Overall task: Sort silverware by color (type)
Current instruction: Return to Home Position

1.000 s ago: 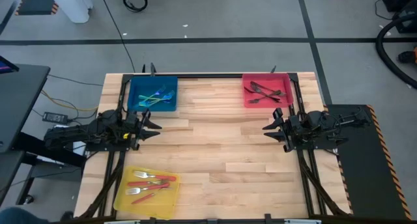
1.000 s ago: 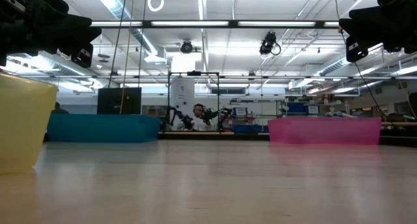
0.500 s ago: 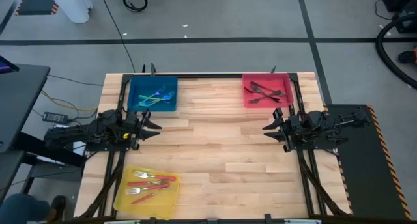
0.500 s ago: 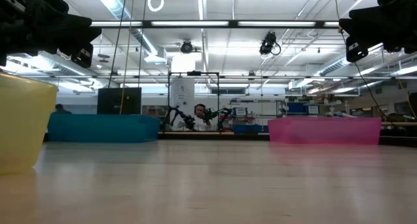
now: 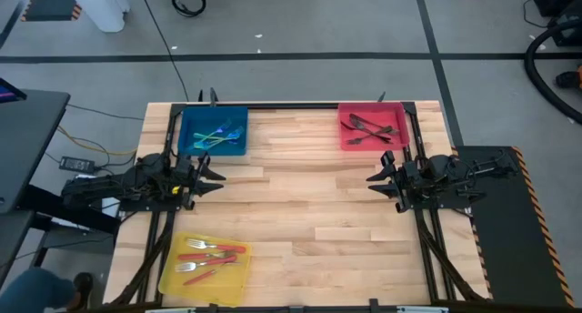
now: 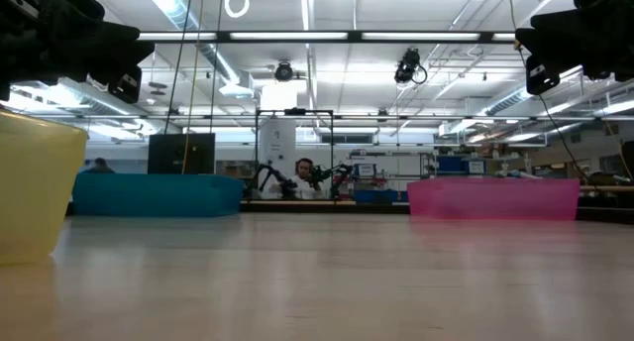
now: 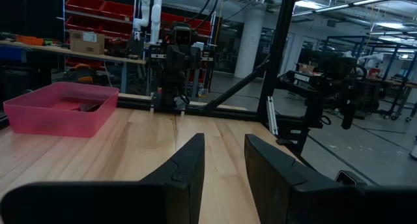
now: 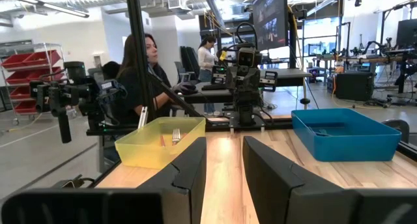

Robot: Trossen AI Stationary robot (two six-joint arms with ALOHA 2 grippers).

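Silverware (image 8: 174,135) lies part-hidden behind tray walls (image 8: 156,151); left hand (image 5: 215,174) and right hand (image 5: 375,173) gape.

1. The worktop (image 5: 309,213) is smooth pale wood with a low sheen.
2. The yellow tray (image 8: 156,149), blue tray (image 8: 345,142) and red tray (image 7: 62,120) look like smooth plastic.
3. The iridescent forks (image 5: 218,134) shine like polished metal.

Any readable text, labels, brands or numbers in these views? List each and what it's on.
Nothing reads clearly.
White lettering on the right arm, seen in the left wrist view: too small to read.
Monitor in the room behind, seen in the right wrist view: screen content blurred.
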